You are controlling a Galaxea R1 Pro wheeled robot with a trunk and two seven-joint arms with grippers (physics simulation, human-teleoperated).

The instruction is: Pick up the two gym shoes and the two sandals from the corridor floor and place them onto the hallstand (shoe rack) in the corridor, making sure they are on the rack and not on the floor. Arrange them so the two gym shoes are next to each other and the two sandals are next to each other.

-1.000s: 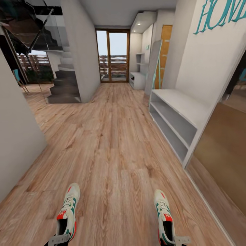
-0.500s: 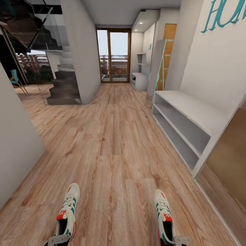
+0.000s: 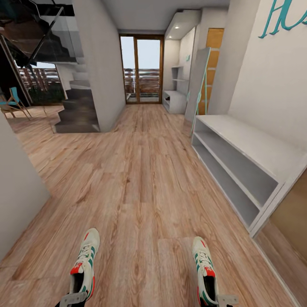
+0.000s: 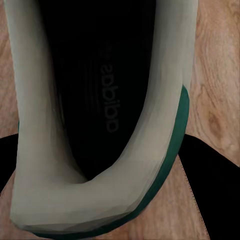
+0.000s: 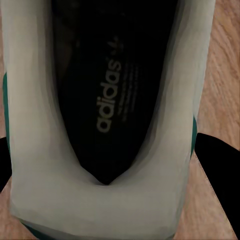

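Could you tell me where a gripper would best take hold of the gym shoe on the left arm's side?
Probably at the heel collar of the left gym shoe, coming from behind and above. Its opening faces up and its toe points away from the robot, so the heel fits between the left gripper's fingers, one on each outer side of the shoe.

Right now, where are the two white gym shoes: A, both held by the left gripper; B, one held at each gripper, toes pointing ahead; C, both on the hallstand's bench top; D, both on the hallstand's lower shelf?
B: the left gym shoe sits at the left gripper and the right gym shoe at the right gripper, while the hallstand holds no shoes.
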